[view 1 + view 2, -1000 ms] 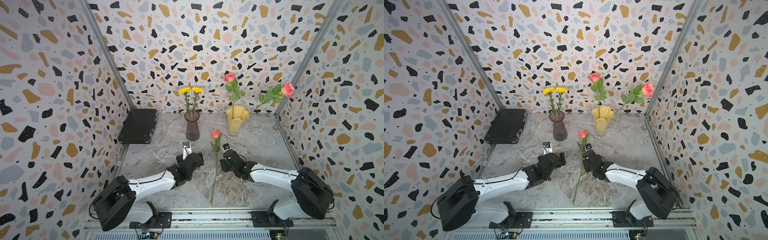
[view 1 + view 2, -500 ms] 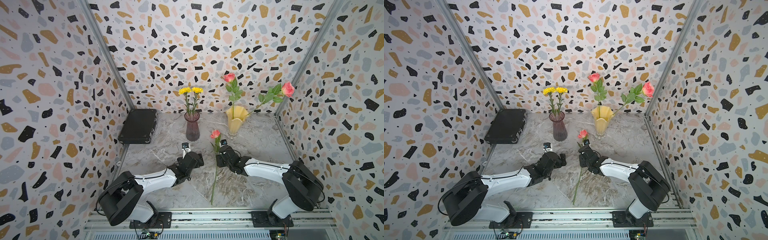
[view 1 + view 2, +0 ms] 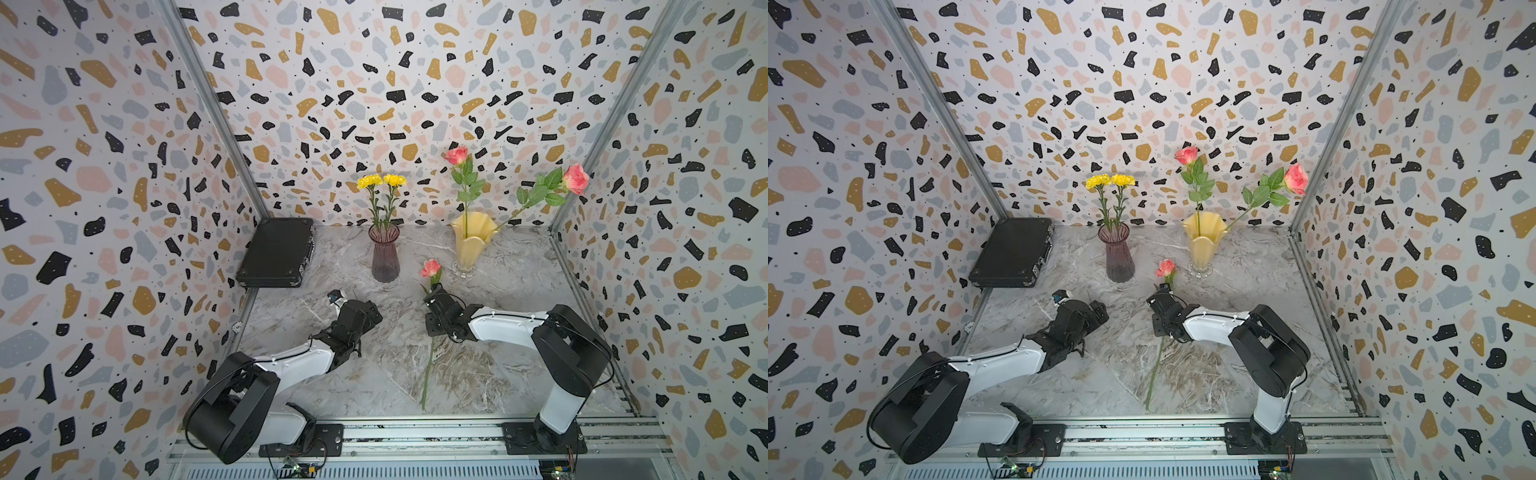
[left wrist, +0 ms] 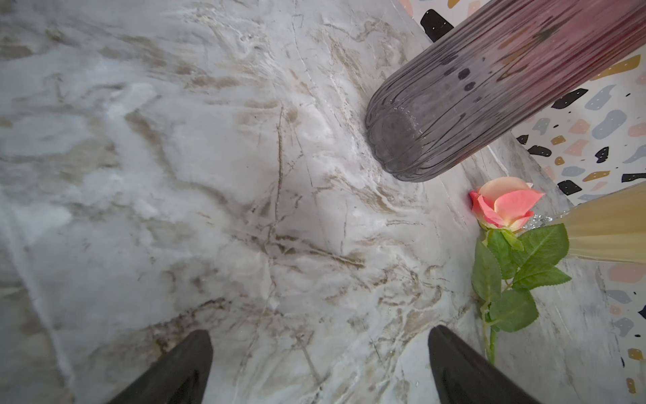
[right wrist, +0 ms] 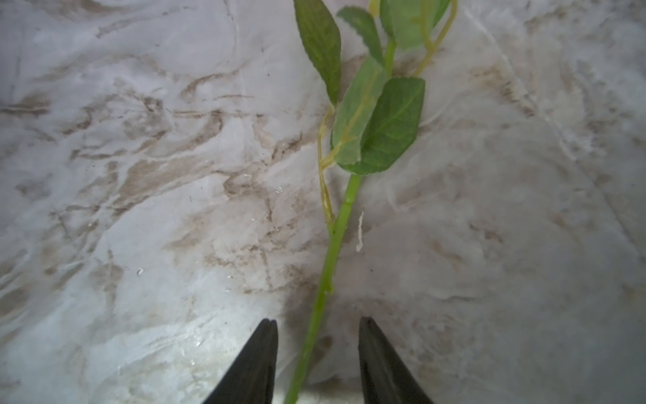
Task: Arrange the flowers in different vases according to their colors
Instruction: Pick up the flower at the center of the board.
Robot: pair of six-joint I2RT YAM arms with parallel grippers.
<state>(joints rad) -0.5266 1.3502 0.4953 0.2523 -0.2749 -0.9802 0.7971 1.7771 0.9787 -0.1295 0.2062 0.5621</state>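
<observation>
- it's basically a little booth: terrazzo-print walls (image 3: 374,83) on three sides, speckled black, mustard, pink and grey; the floor is a grey-white marble tabletop (image 3: 498,374) with brownish veins; a metal rail (image 3: 415,432) along the front carries both arm bases
- a flat black case (image 3: 276,251) lies by the left wall, well apart from the vases
- purple vase (image 3: 385,257): ribbed, see-through, narrow neck; two frilly yellow flowers (image 3: 381,180) stand in it
- yellow vase (image 3: 471,245): creamy, wavy rim, clear foot; it holds an upright rose (image 3: 456,154) and a leaning rose (image 3: 575,178) that tips toward the right wall
- loose rose (image 3: 430,268): coral-pink, broad green leaves; it lies on the marble, bloom near the yellow vase's foot, stem running toward the rail
- right gripper (image 5: 317,319): low over that stem, jaws parted with the stem between them and a gap on each side; not clamped
- left gripper (image 4: 320,330): spread wide, holding nothing, over bare marble near the purple vase
</observation>
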